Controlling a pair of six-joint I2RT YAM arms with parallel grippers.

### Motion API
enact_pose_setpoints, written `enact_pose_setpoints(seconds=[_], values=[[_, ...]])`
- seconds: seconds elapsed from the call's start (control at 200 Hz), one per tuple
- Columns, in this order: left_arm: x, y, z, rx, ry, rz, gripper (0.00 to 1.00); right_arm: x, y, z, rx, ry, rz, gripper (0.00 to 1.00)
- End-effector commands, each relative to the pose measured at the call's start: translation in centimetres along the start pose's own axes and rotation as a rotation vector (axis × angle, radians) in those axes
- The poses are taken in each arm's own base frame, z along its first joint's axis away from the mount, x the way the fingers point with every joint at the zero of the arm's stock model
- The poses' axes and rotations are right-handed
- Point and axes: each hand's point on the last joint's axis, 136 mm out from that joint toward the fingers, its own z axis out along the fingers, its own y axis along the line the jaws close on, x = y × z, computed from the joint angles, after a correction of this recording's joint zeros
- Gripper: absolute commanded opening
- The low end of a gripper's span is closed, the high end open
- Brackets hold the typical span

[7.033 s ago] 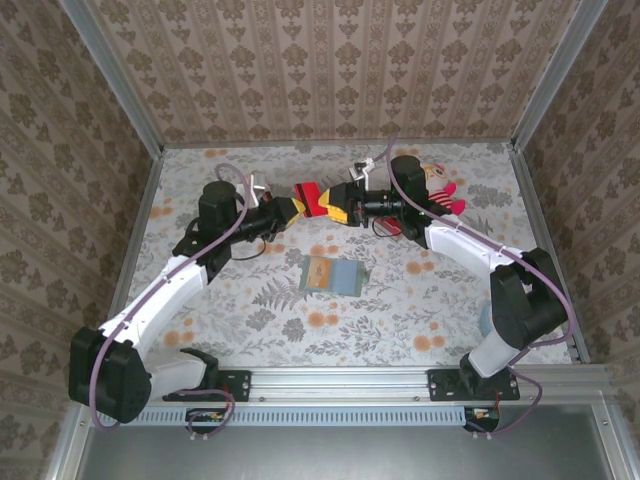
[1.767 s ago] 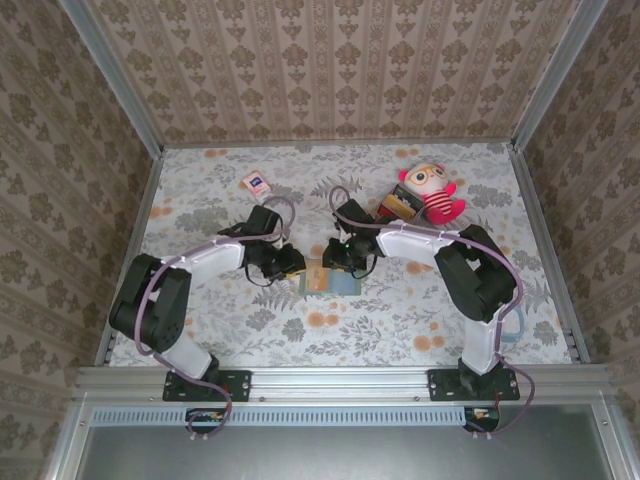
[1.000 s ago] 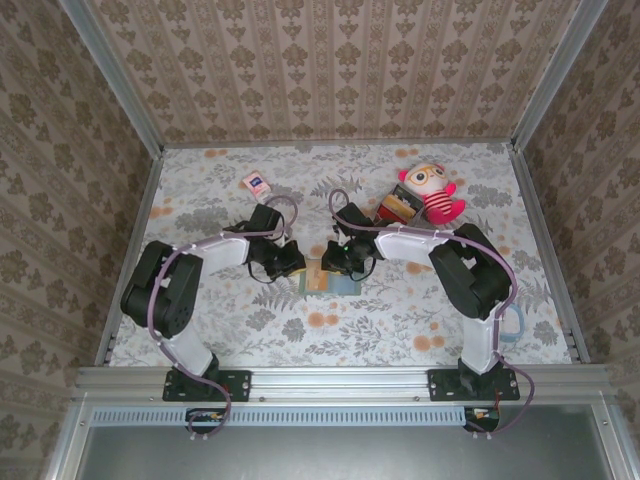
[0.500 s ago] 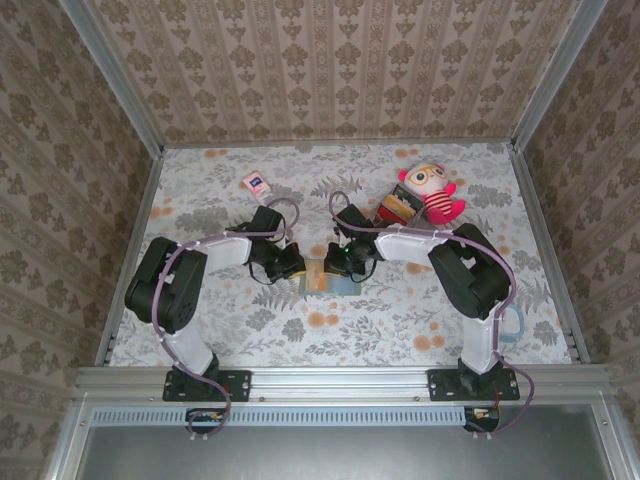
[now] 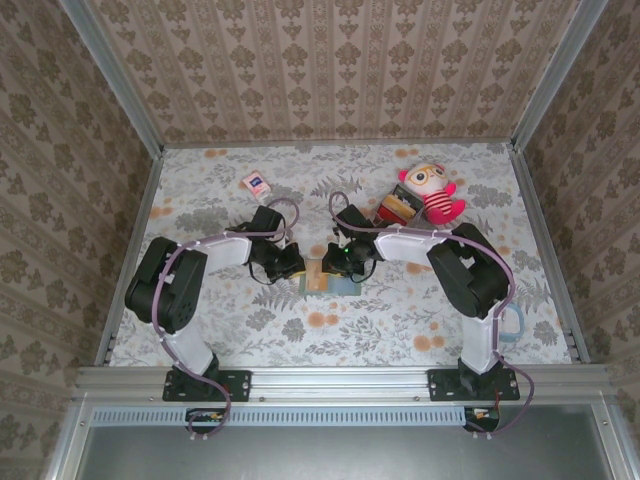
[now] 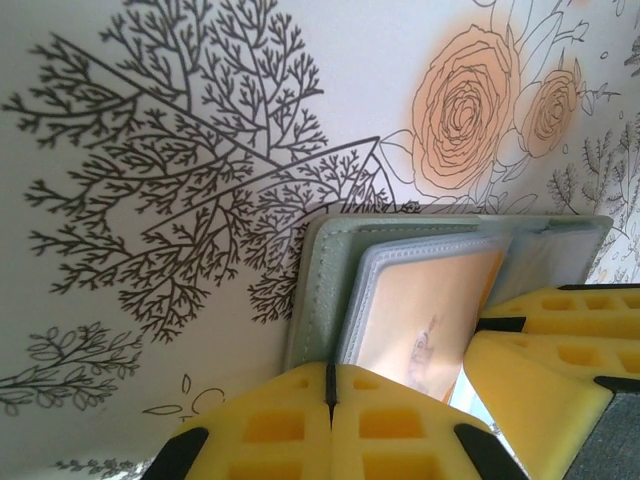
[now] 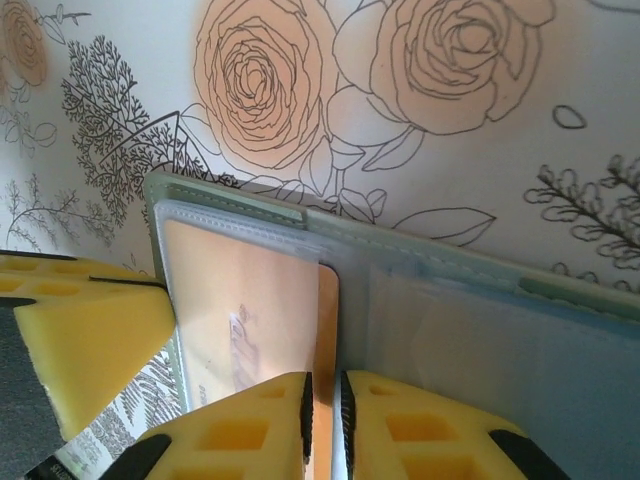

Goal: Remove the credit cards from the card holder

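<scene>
Card holder (image 5: pixel 345 285) lies open, bare floral tablecloth (image 5: pixel 250 330) all around its edges! At its far edge the right gripper (image 7: pixel 323 410) holds its slightly parted jaws at an orange credit card (image 7: pixel 327 310); the left gripper (image 6: pixel 328 400), jaws pressed together, sits at its left edge.

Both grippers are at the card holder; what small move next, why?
Probably close the right gripper on the orange card in the card holder: its jaws are still parted at the card's protruding edge, and the shut left gripper seems to anchor the holder.
</scene>
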Motion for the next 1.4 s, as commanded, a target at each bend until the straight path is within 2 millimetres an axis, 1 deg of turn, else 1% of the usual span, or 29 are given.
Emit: enact_pose_setpoints(seconds=[0.0, 0.12, 0.255, 0.39, 0.465, 0.555, 0.755, 0.92, 1.075, 1.205, 1.31, 1.39], values=[[0.4, 0.7, 0.5, -0.029, 0.026, 0.007, 0.06, 1.3, -1.0, 1.1, -0.002, 0.065, 0.013, 0.18], [0.5, 0.7, 0.6, -0.028, 0.028, 0.005, 0.05, 1.4, -1.2, 1.4, 0.001, 0.073, 0.017, 0.19], [0.6, 0.8, 0.7, -0.026, 0.031, 0.002, 0.05, 1.5, -0.7, 1.5, -0.03, 0.081, 0.015, 0.19], [0.5, 0.7, 0.6, -0.026, 0.03, 0.006, 0.05, 1.2, -0.2, 1.0, -0.053, 0.061, 0.014, 0.14], [0.5, 0.7, 0.5, -0.026, 0.029, 0.002, 0.05, 0.9, -0.1, 0.7, -0.06, 0.048, 0.014, 0.1], [0.4, 0.0, 0.5, 0.006, 0.031, 0.004, 0.05, 0.8, -0.1, 0.2, -0.061, 0.034, 0.009, 0.07], [-0.4, -0.5, -1.1, 0.0, -0.002, 0.021, 0.05, 0.8, -0.3, -0.8, -0.042, 0.021, -0.002, 0.01], [-0.2, -0.9, -2.3, -0.005, -0.023, 0.039, 0.05, 0.8, 0.2, -1.8, -0.059, 0.013, -0.005, 0.0], [-0.3, -1.8, -2.7, 0.039, -0.031, 0.049, 0.06, 0.8, 0.6, -2.2, -0.073, 0.015, -0.005, 0.0], [-0.3, -2.6, -2.3, 0.062, -0.021, 0.063, 0.06, 1.1, 0.0, -2.2, -0.047, 0.022, 0.008, 0.0], [-0.1, -2.5, -1.4, 0.05, 0.0, 0.063, 0.06, 1.2, -1.0, -2.2, -0.006, 0.02, 0.022, 0.0], [0.0, -2.3, -0.9, 0.031, 0.018, 0.064, 0.06, 1.1, -1.4, -2.1, 0.011, 0.012, 0.023, 0.0]])
